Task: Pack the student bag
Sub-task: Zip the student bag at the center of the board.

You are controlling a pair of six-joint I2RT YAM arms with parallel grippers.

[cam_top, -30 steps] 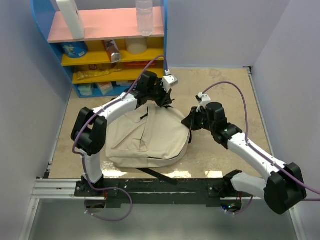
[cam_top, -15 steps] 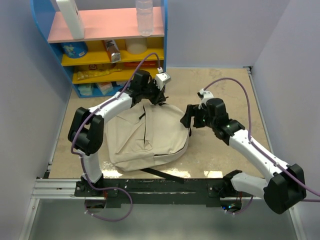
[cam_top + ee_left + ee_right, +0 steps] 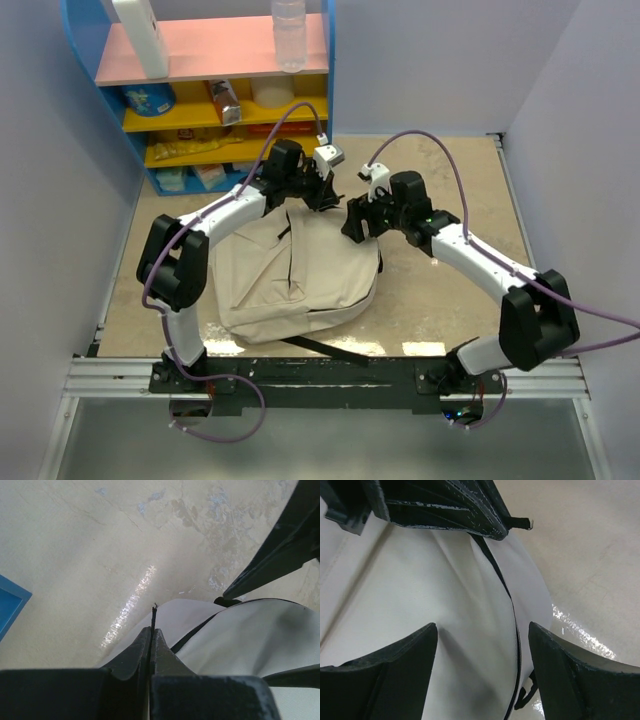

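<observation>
The student bag [image 3: 295, 275] lies flat on the surface at centre-left, apparently zipped. The left pincer [image 3: 151, 630], pressed together, pinches its top strap at twelve o'clock; the right pincer [image 3: 482, 645] hovers spread beside it. Shelf items are not visibly packed.

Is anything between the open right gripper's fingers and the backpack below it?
No. In the right wrist view the right gripper is open above bare backpack fabric; only its black zipper line runs there.
</observation>
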